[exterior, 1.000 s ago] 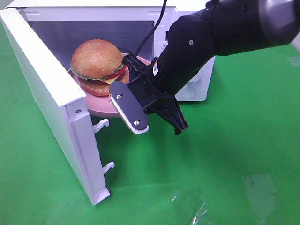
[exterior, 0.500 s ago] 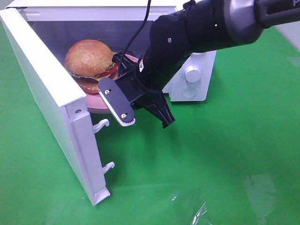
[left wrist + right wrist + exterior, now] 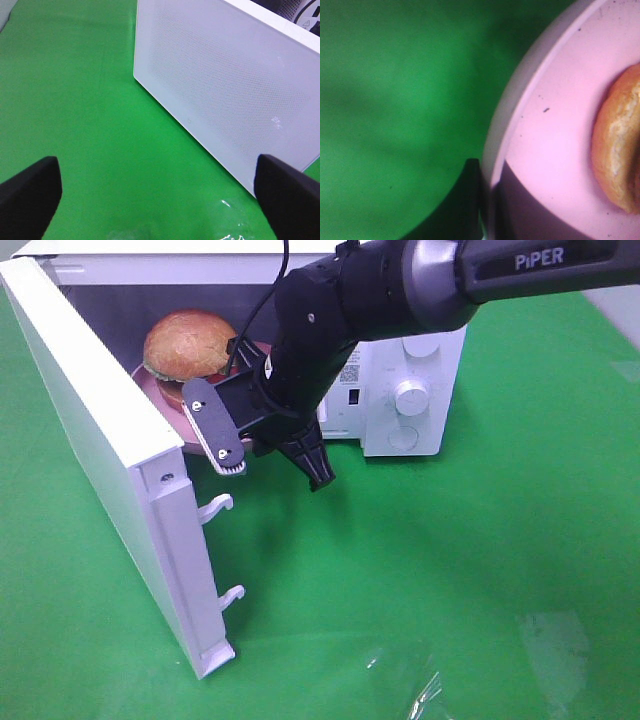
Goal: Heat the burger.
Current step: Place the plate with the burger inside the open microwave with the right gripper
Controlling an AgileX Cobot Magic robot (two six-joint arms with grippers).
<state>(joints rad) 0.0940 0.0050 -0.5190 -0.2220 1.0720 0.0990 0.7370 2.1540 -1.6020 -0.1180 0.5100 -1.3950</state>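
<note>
Only wrist views reveal right fingers (image 3: 466, 200) pinching plate (image 3: 555, 115), left fingers (image 3: 30, 190) spread wide.

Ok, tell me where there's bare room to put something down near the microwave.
Widest free patch: the green cloth right of the open door, in front of the knob panel. More bare cloth lies outside the door. Crowded: the microwave mouth, filled by the burger, pink plate and right arm.
</note>
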